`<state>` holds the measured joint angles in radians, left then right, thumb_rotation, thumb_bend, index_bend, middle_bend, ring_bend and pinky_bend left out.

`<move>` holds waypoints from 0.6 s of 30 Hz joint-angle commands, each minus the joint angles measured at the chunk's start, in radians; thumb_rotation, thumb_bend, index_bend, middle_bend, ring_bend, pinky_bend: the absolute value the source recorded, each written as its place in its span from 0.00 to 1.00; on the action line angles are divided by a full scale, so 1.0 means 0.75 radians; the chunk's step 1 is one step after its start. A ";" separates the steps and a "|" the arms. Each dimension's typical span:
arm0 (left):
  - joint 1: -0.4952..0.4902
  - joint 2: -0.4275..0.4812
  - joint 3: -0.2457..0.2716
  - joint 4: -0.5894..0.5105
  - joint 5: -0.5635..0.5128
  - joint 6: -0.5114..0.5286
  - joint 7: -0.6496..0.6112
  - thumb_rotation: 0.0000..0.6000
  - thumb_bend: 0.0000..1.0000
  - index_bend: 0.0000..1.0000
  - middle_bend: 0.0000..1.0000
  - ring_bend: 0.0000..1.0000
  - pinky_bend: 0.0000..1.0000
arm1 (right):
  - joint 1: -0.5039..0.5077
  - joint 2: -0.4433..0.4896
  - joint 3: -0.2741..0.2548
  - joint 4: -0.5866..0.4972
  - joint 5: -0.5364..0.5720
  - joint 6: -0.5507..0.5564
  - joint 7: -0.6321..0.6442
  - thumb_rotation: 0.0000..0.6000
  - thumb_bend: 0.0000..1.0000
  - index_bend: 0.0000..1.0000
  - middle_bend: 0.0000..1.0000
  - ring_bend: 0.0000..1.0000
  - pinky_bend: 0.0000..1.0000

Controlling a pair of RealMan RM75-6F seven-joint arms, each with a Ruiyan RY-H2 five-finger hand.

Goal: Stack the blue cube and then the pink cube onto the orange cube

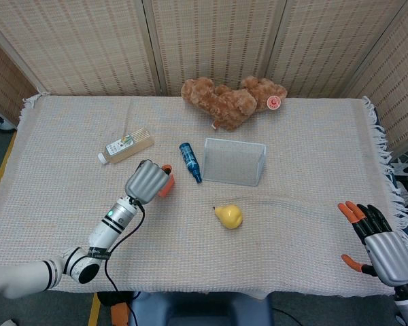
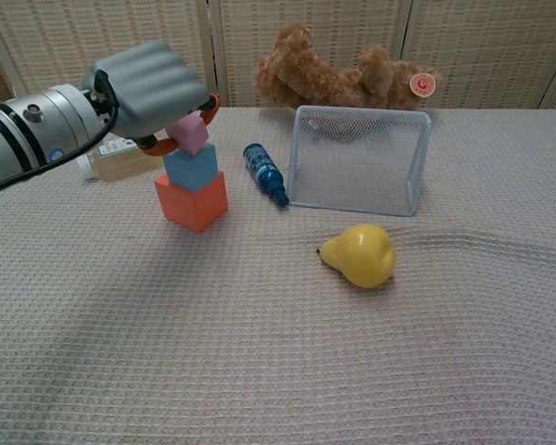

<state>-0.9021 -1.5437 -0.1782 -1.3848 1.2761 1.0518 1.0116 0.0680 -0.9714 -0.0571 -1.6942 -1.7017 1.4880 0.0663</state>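
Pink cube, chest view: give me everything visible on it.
The small matte pink cube is plain-faced, looks like foam or painted wood, and is smaller than the blocks below. It sits tilted at the top of the stack, its lower side on the blue cube, which rests on the orange cube. The left hand holds it, grey shell covering its upper left; whether it lies flat cannot be told. In the head view the hand hides it.

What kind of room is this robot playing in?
Probably a robot practice room: a table under a woven cloth, folding screens behind, and toys like a teddy bear and stacking blocks set out.
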 commanded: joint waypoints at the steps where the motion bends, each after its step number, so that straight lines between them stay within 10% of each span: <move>1: -0.002 0.000 0.002 0.000 -0.001 0.005 0.001 1.00 0.32 0.46 1.00 1.00 1.00 | 0.000 0.000 0.000 0.000 0.000 0.000 0.000 1.00 0.08 0.00 0.00 0.00 0.00; 18: -0.011 0.002 0.021 0.020 -0.009 0.010 -0.019 1.00 0.33 0.35 1.00 1.00 1.00 | -0.002 -0.002 0.003 -0.002 0.000 0.004 -0.005 1.00 0.08 0.00 0.00 0.00 0.00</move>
<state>-0.9098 -1.5422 -0.1629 -1.3691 1.2682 1.0584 0.9979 0.0667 -0.9727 -0.0549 -1.6961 -1.7009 1.4904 0.0617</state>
